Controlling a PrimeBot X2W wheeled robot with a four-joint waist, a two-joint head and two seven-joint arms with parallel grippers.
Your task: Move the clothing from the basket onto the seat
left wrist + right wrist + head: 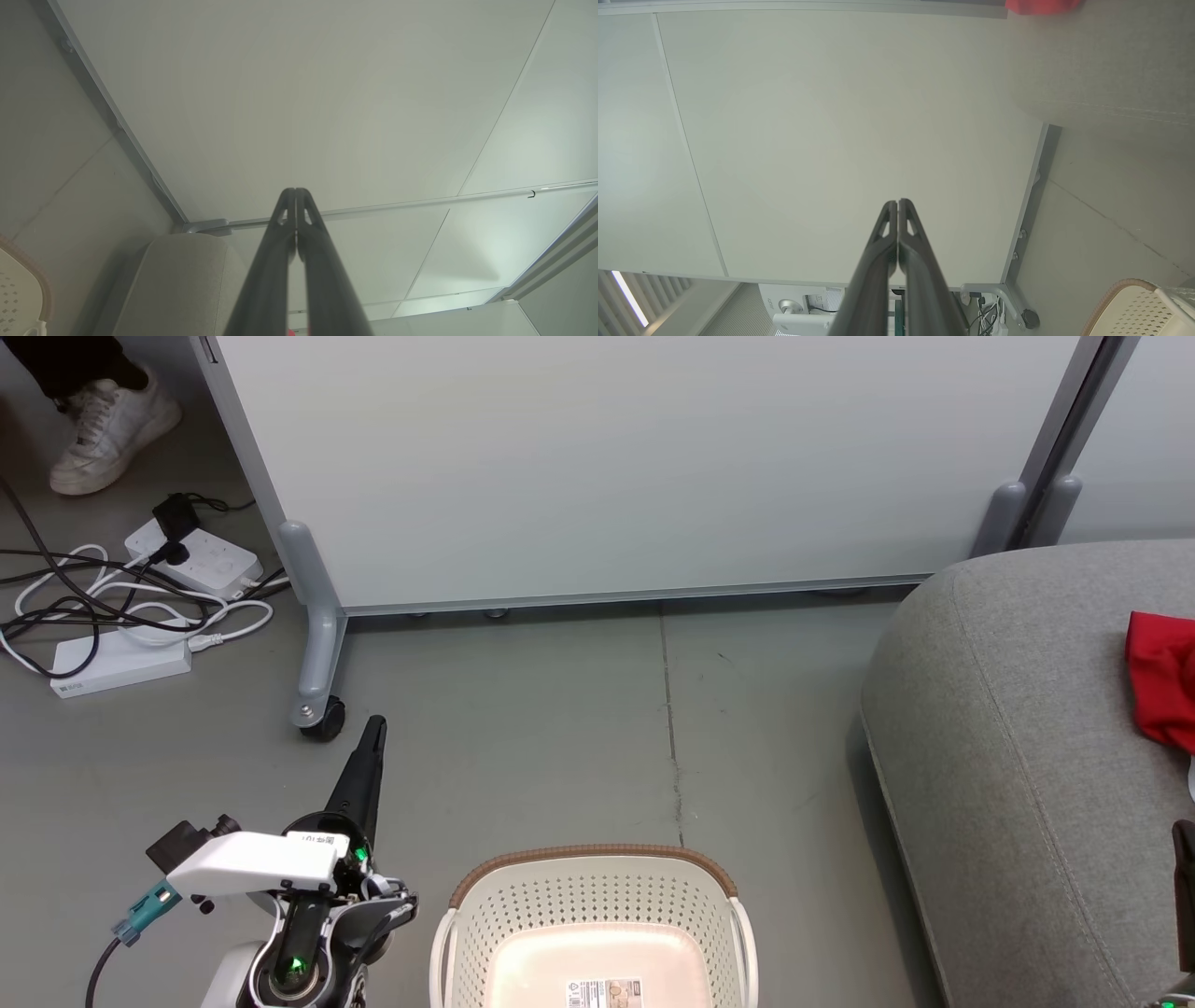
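In the head view the basket [597, 896] stands on the floor [560, 728], its bare bottom showing. Red clothing [1162, 677] lies on the seat [1008, 756], cut by the right edge. The left end effector [375, 728] is pressed shut on nothing, left of the basket and apart from it. The right wrist view adds the right end effector [897, 204], also shut and empty, aimed at the partition [831, 140]. Open floor separates basket, partition and seat.

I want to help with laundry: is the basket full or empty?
Empty, in the part shown: the basket holds just its label sticker; red clothing lies on the seat.
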